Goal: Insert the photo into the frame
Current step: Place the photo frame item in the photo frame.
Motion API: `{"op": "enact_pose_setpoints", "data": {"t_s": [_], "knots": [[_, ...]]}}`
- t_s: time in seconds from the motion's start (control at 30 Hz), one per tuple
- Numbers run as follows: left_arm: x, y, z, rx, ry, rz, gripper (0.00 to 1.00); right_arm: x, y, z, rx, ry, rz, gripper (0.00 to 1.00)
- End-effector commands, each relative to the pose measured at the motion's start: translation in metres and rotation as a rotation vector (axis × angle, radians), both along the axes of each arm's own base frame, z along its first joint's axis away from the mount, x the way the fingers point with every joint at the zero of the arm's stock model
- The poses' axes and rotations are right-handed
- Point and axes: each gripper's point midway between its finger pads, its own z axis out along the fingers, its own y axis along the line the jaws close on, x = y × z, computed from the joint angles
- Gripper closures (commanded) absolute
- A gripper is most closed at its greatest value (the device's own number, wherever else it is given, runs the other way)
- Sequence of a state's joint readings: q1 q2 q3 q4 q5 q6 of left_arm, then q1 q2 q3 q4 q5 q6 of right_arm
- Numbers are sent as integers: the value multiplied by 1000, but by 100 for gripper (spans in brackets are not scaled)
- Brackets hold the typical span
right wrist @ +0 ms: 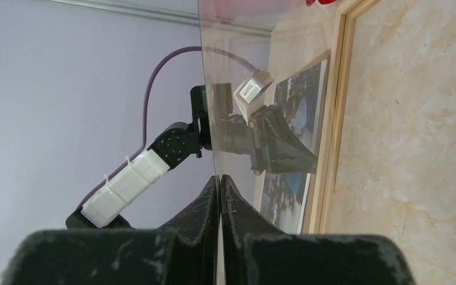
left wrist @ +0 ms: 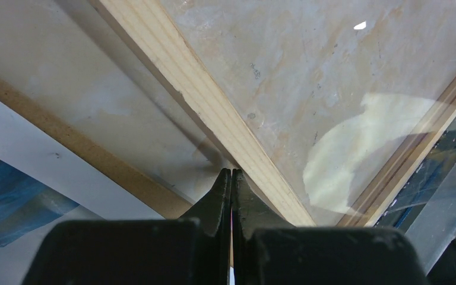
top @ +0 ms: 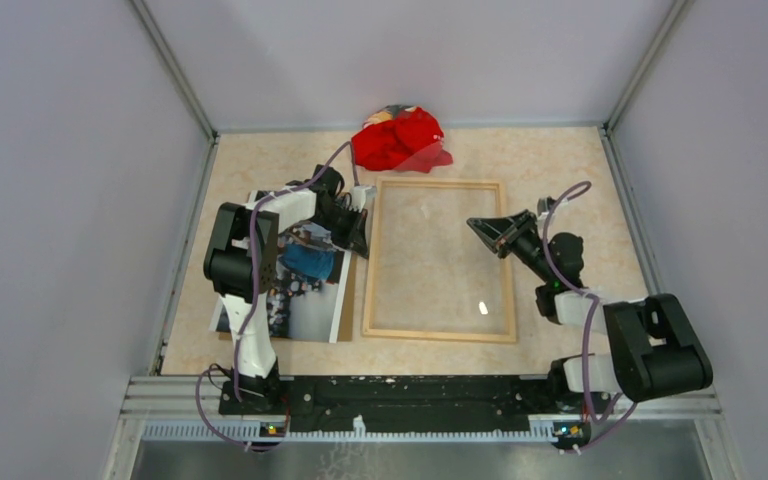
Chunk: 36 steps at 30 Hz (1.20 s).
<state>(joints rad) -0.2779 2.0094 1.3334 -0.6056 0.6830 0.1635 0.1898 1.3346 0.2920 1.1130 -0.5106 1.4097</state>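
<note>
The light-wood frame (top: 438,332) lies flat mid-table; its rail shows in the left wrist view (left wrist: 214,113) and the right wrist view (right wrist: 332,136). A clear glossy pane (top: 420,225) is held tilted above it, between both grippers. My left gripper (top: 362,238) is shut on the pane's left edge (left wrist: 362,148). My right gripper (top: 474,224) is shut on its right edge (right wrist: 243,89). The photo (top: 305,295) lies face up left of the frame on a brown backing board (top: 348,312), partly under my left arm. Its white border (left wrist: 35,160) and print (right wrist: 300,107) show.
A crumpled red cloth (top: 400,138) lies at the back, just beyond the frame's far rail. Grey walls close in the table on the left, right and back. The backing board's brown edge (left wrist: 95,160) runs beside the frame's left rail.
</note>
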Motion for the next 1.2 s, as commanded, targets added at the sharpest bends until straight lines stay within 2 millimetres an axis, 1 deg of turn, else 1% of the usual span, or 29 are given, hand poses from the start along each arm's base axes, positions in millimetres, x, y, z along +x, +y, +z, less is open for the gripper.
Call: {"op": "enact_pose_setpoints", "data": {"t_s": [0.0,0.07,0.27,0.33,0.5,0.67,0.77,0.87,1.03,1.17], "knots": [[4,-8,19,-36,-68,-27,100,2,2,19,19,-34,-26,100],[5,-8,19,-36,-68,-26,100,2,2,19,22,-15,-51,100],[4,-8,19,-40,-66,-28,100,6,12,47,22,-34,-61,100],[4,-9,19,-40,-68,-27,100,6,15,51,13,-29,-61,100],[4,-9,19,-40,-68,-28,100,5,19,49,5,-9,-63,100],[4,-9,19,-39,-69,-29,100,4,24,46,-6,-26,-39,100],[4,-9,20,-40,-71,-29,100,4,27,41,-10,-20,-22,100],[4,-9,20,-40,-71,-29,100,5,24,36,-16,-9,-43,100],[4,-9,19,-38,-70,-29,100,5,22,39,-37,-22,-57,100],[5,-9,20,-40,-69,-29,100,7,22,37,-51,-18,-53,100]]}}
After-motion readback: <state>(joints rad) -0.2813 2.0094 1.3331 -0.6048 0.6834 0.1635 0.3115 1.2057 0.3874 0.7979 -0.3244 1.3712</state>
